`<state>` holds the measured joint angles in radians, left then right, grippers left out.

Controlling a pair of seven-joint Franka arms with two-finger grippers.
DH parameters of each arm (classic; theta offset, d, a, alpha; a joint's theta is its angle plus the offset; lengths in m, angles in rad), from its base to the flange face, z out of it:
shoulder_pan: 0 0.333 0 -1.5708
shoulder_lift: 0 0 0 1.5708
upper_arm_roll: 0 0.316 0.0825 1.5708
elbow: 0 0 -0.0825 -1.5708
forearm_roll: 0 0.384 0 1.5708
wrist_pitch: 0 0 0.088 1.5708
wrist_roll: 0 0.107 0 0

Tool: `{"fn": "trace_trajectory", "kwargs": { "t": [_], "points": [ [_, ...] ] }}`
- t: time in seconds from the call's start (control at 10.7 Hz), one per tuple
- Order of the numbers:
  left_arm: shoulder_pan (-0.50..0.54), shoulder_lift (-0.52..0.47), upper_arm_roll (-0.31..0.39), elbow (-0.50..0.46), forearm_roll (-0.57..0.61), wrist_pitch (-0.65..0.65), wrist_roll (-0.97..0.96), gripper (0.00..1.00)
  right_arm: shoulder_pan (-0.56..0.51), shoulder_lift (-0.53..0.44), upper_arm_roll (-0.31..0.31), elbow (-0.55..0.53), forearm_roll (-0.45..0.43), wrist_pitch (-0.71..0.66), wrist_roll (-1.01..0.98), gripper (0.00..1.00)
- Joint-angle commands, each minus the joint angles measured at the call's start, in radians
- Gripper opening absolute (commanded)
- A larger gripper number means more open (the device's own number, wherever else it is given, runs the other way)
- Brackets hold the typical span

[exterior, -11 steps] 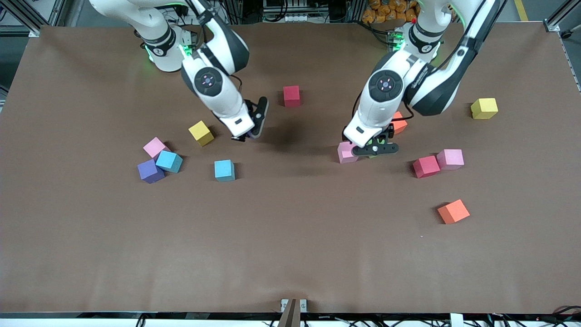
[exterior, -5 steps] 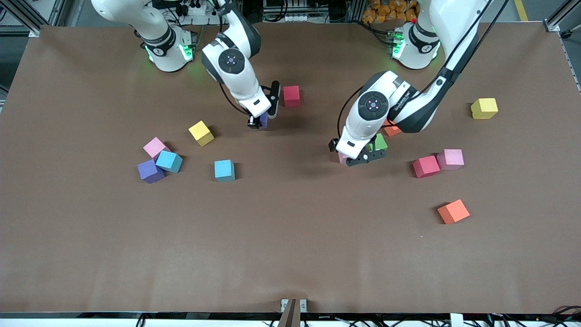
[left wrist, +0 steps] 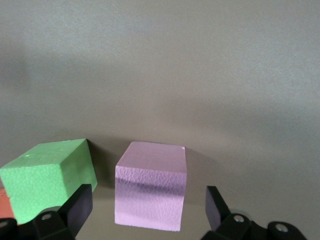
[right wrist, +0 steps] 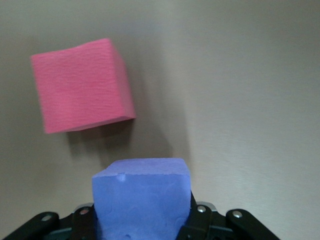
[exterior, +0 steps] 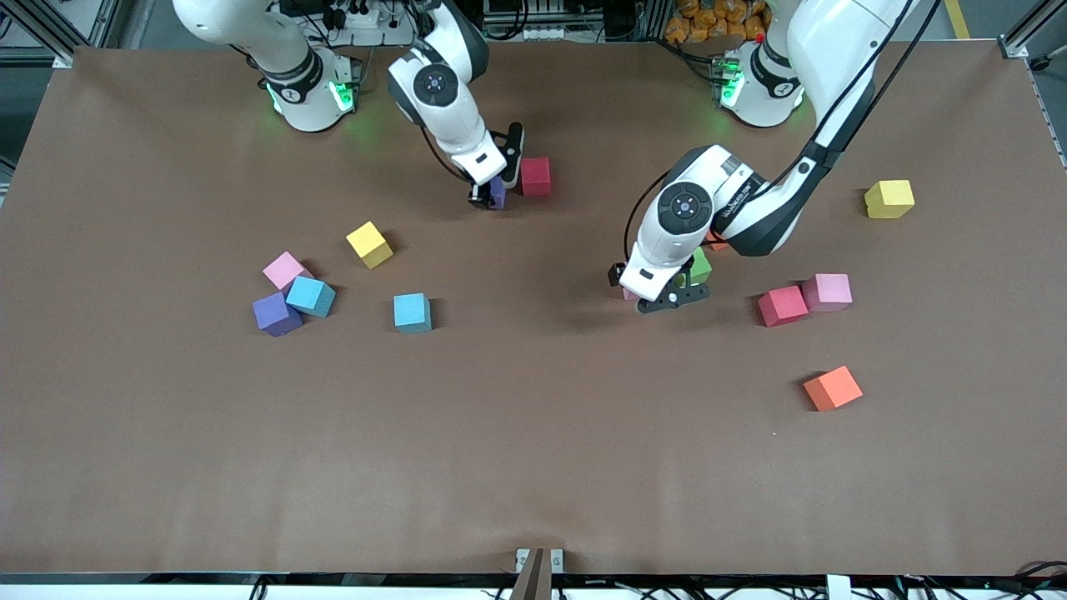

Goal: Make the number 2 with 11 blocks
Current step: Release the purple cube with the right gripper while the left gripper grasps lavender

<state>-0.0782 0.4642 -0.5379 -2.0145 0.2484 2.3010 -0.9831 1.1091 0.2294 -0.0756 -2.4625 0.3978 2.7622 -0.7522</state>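
Note:
The blocks lie scattered, and no number 2 is in view. My right gripper [exterior: 493,197] is shut on a purple block [exterior: 498,193] [right wrist: 142,200], low over the table right beside a red block [exterior: 535,176] [right wrist: 80,85]. My left gripper [exterior: 658,297] [left wrist: 148,210] is open and straddles a pink block [exterior: 628,293] [left wrist: 150,190]. Its fingers [left wrist: 77,207] stand apart from the block's sides. A green block [exterior: 699,267] [left wrist: 47,177] sits close beside the pink one, and the left arm partly hides an orange block [exterior: 715,244].
Toward the right arm's end lie a yellow block [exterior: 369,243], a pink [exterior: 283,269], blue [exterior: 310,296] and purple [exterior: 276,314] cluster, and a lone blue block [exterior: 412,312]. Toward the left arm's end lie red [exterior: 782,305], pink [exterior: 827,292], orange [exterior: 833,387] and yellow [exterior: 889,198] blocks.
My right gripper carried the purple block toward the robots' bases, up beside the red block. My left gripper shifted over the pink block and now straddles it.

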Motion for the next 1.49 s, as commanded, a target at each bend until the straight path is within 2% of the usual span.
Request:
{"fn": "trace_trajectory", "kwargs": {
  "t": [0.0,0.47,0.56,0.65,0.84,1.03,1.4],
  "points": [
    [-0.006,0.045,0.003,0.011,0.035,0.021,-0.005,1.0,0.063,0.001,-0.038,-0.032,0.039,0.057,-0.006,0.13],
    [-0.003,0.076,0.003,0.0,0.058,0.038,-0.005,1.0,0.064,0.062,-0.014,-0.017,0.046,0.137,0.004,0.13],
    [-0.003,0.076,0.003,0.0,0.058,0.038,-0.005,0.81,0.061,0.073,0.005,-0.007,0.047,0.148,0.007,0.13],
    [-0.003,0.077,0.001,0.0,0.058,0.038,-0.005,0.66,0.066,0.077,0.013,-0.006,0.059,0.158,0.016,0.13],
    [-0.003,0.089,0.003,-0.001,0.06,0.047,-0.005,0.57,0.089,0.079,0.023,-0.006,0.117,0.163,0.02,0.13],
    [0.004,0.076,0.0,-0.006,0.061,0.041,-0.005,0.47,0.089,0.079,0.039,-0.006,0.128,0.172,0.02,0.13],
    [0.058,-0.056,-0.069,-0.024,0.063,-0.063,0.105,0.47,0.103,0.123,0.056,0.017,0.128,0.223,0.059,0.13]
  ]
}}
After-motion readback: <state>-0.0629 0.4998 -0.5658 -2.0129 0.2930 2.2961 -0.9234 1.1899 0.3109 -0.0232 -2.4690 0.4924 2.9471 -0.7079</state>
